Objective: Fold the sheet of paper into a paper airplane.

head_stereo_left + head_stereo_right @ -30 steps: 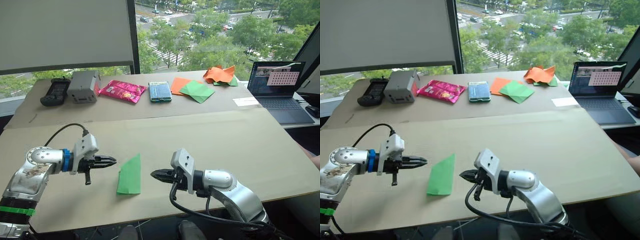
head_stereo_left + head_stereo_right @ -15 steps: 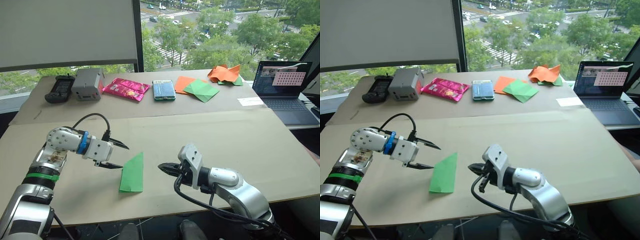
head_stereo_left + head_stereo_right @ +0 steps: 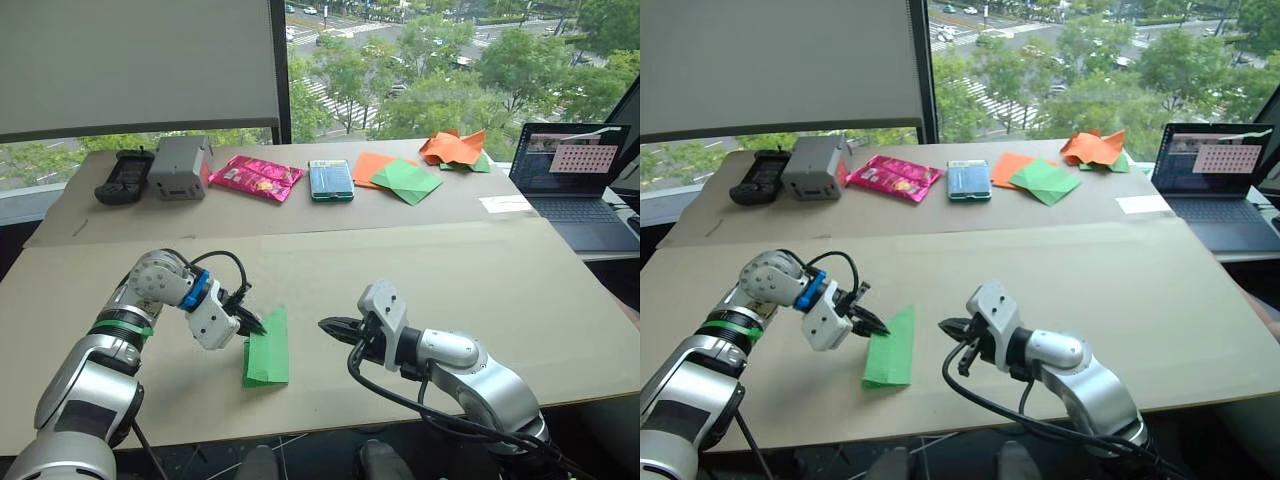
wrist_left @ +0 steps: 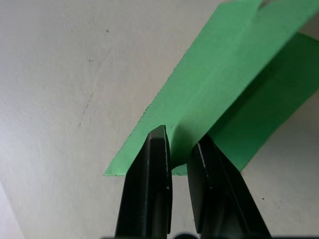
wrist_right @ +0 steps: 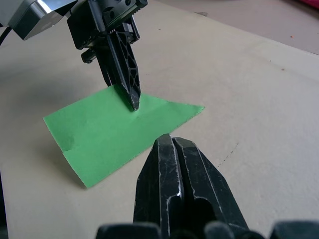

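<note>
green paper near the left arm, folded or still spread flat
Folded: the sheet of paper is a narrow layered wedge, and the left gripper pinches its raised upper flap above the bottom layer.

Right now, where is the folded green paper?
The folded green paper lies near the table's front edge, between the two tools: the left tool pinches its left edge, the right tool waits just right of it.

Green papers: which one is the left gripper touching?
The folded sheet near the table's front edge, at the left gripper; the other green sheet lies far back among orange ones.
</note>
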Robot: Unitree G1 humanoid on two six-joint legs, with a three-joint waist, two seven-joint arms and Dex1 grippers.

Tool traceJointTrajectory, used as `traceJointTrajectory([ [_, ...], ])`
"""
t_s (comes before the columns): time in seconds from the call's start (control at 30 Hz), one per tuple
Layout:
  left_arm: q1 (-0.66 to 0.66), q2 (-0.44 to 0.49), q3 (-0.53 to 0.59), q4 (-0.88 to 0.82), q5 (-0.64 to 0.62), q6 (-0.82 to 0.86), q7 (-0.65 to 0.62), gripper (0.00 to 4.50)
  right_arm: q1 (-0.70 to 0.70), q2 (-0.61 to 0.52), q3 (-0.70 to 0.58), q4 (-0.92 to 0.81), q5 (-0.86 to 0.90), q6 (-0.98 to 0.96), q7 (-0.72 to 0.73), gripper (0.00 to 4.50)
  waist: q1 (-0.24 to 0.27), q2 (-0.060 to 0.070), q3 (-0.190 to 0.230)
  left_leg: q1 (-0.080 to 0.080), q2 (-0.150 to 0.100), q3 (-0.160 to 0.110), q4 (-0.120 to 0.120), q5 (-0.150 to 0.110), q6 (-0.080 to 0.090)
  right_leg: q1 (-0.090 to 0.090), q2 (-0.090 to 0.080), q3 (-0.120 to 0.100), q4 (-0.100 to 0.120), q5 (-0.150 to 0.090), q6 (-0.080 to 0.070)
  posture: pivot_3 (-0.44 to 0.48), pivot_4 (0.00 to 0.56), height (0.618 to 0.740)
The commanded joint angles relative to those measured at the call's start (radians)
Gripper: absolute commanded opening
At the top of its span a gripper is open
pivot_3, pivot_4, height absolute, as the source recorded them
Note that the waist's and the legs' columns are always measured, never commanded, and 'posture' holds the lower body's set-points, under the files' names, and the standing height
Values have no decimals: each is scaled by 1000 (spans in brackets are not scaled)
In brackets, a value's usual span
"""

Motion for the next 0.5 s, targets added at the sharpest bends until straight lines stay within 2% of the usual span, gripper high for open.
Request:
traceJointTrajectory([
  [0.03, -16, 30, 20, -6, 28, 39, 45, 15, -20, 6, -5, -30, 26, 4, -11, 0, 0, 0, 0, 0, 0, 0, 1, 0, 0, 0, 0, 0, 1, 0, 0, 0, 150, 725],
  [0.1, 29, 54, 48, -90, 28, 195, 100, 15, -23, 9, -10, -27, 27, 7, -17, 0, 0, 0, 0, 0, 0, 0, 1, 0, 0, 1, 0, 0, 2, 0, 0, 0, 150, 725],
  [0.2, 150, 116, 100, -391, 13, 594, 195, 15, -28, 12, -40, -34, 30, 16, -40, 0, -6, 0, 0, 1, 0, 0, 1, 0, 0, 1, 0, 1, 5, 0, 0, 0, 150, 725],
  [0.23, 198, 141, 118, -513, 13, 739, 223, 15, -29, 11, -52, -42, 33, 17, -46, 0, -12, 0, 0, 1, 0, 0, 2, 0, 0, 1, 0, 1, 7, 0, 0, 0, 150, 725],
  [0.33, 341, 202, 163, -956, -41, 1357, 332, 15, -22, -6, -81, -76, 34, 19, -65, 0, -22, 0, 1, 2, 0, 0, 1, 0, 0, 1, 0, 1, 13, 0, 0, 0, 150, 725],
  [0.37, 368, 201, 173, -1048, -51, 1480, 370, 15, -19, -14, -85, -85, 33, 20, -70, 0, -22, 0, 1, 3, 0, 0, 0, 0, 0, 1, 0, 1, 14, 0, 0, 0, 150, 725],
  [0.43, 406, 195, 180, -1171, -63, 1659, 422, 15, -14, -32, -80, -97, 28, 20, -74, 0, -22, 0, 1, 3, 0, 0, -3, 0, 0, -2, 0, 1, 13, -1, -1, 0, 150, 725],
  [0.5, 437, 184, 171, -1223, -33, 1732, 477, 15, -6, -52, -64, -102, 19, 15, -72, 0, -24, 0, 1, 4, 0, 0, -4, -1, -2, -2, 0, 0, 10, -2, -2, 0, 150, 725],
])
